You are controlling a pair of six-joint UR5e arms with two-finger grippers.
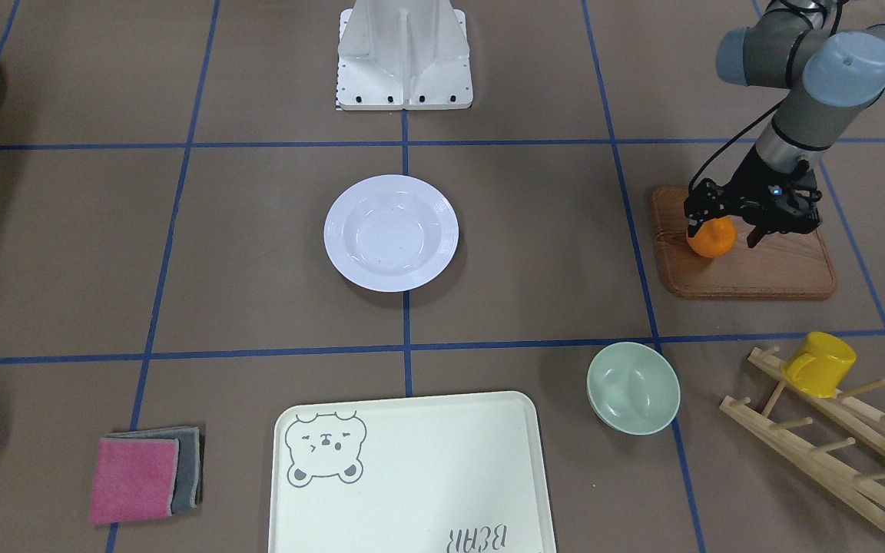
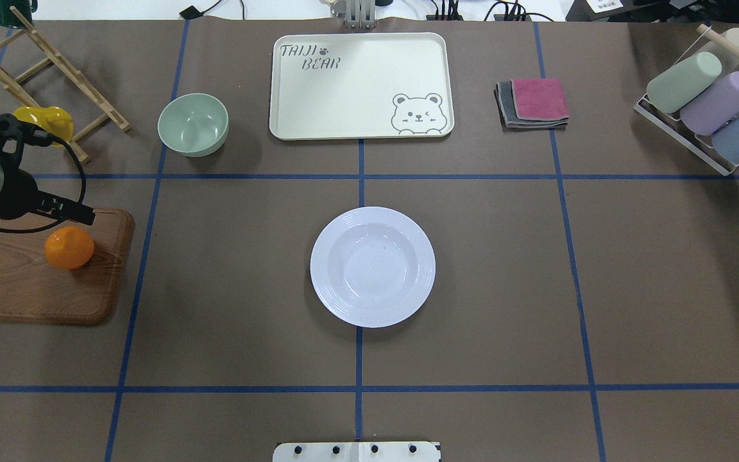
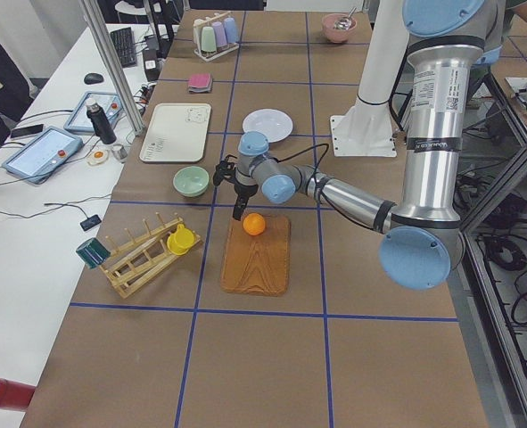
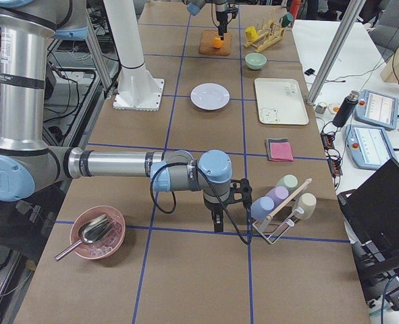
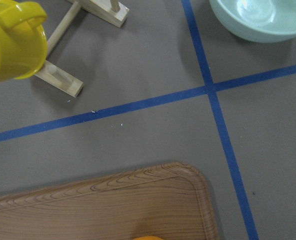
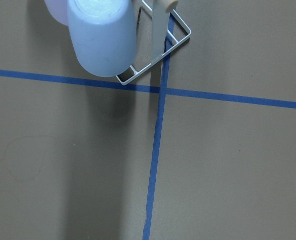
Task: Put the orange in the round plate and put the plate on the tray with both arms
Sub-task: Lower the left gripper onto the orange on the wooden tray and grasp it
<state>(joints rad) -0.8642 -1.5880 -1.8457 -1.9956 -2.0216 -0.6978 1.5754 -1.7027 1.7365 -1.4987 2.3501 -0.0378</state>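
Above the orange (image 1: 710, 240), the left gripper (image 1: 721, 236) points down with its jaws spread wide. One finger overlaps the fruit's side as the front camera sees it, the other stands clear; actual contact cannot be told. Nothing is clamped.

Orange: resting on the brown wooden board (image 1: 765, 269), towards the board's plate-side end, to the left of the plate. The left wrist camera shows only a sliver of orange at its bottom edge, plus the board's rounded corner.

Round plate (image 1: 391, 233): flat on the table at the centre, on a blue tape line, its well bare. Well apart from the board.

Tray (image 1: 427, 476): beyond the plate from the robot, bear drawing at one corner, nothing on it. Apart from the plate, one tape line between them.

Pale green bowl (image 1: 633, 386): between tray and wooden peg rack (image 1: 834, 445). Yellow mug (image 1: 819, 363) hangs on the rack.

Right gripper (image 4: 217, 219): far end of the table, well above the brown surface just beside a wire rack of pastel cups (image 4: 280, 202). Seen only from the side camera; its jaws are spread.

Folded pink and grey cloths (image 1: 143, 476): near the tray.
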